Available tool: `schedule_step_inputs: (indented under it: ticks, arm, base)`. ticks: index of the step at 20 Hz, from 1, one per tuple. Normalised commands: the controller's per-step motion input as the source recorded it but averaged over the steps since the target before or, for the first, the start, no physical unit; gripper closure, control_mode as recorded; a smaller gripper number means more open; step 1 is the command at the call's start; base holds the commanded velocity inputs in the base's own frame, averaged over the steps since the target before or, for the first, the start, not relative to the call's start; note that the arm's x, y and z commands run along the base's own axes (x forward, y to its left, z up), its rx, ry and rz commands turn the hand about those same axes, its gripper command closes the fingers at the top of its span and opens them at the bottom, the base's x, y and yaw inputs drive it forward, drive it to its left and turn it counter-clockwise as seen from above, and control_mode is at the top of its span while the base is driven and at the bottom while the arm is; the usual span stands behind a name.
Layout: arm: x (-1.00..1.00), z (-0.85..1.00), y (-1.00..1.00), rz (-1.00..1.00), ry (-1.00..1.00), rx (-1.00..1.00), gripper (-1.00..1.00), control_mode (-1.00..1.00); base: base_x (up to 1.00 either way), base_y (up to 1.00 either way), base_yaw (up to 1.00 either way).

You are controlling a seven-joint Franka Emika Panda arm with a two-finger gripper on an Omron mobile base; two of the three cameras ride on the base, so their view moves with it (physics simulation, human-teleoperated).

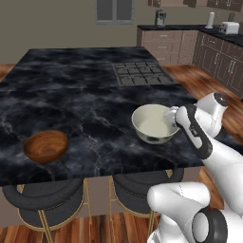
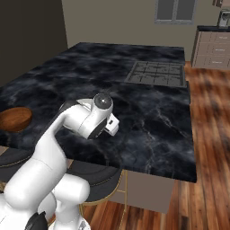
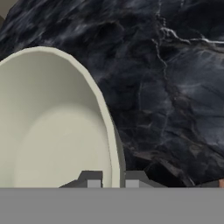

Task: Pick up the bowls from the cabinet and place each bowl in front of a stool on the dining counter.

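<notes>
The cream-white bowl (image 1: 151, 123) is at the near right of the black marble dining counter (image 1: 80, 90), above a stool (image 1: 137, 187). My gripper (image 1: 172, 116) is shut on its right rim. In the hand view the rim (image 3: 114, 144) runs between my fingertips (image 3: 94, 180), with the bowl's inside (image 3: 52, 131) to the left of my gripper (image 3: 113, 180). Whether the bowl rests on the marble or hangs just over it I cannot tell. The reddish-brown wooden bowl (image 1: 46, 145) (image 2: 15, 118) sits on the counter's near left, in front of another stool (image 1: 42, 197). The cabinet is out of view.
A black gas cooktop (image 1: 140, 73) (image 2: 157, 73) is set in the counter's far right part. Bare marble (image 2: 152, 117) lies between it and the white bowl. Drawer units and a worktop with a coffee machine (image 1: 161, 18) stand along the back right wall.
</notes>
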Motion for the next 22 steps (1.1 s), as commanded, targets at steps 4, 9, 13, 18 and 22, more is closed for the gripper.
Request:
schedule_step_inputs:
  ticks: [4, 9, 13, 18, 22]
  arm:
    - [0.2, -0.35, 0.0, 0.0, 0.0, 0.02, 1.0, -1.0]
    - [0.24, -0.29, 0.0, -0.01, 0.0, 0.01, 1.0, -1.0]
    - [0.23, -0.26, 0.0, -0.02, 0.0, 0.0, 1.0, -1.0]
    - [0.19, -0.27, 0.01, -0.03, 0.0, 0.0, 1.0, -1.0]
    - [0.15, -0.28, 0.02, -0.03, 0.0, 0.0, 1.0, -1.0]
  base:
    - [0.0, 0.0, 0.0]
    - [0.0, 0.0, 0.0]
    - [0.0, 0.0, 0.0]
    - [0.0, 0.0, 0.0]
    - [0.0, 0.0, 0.0]
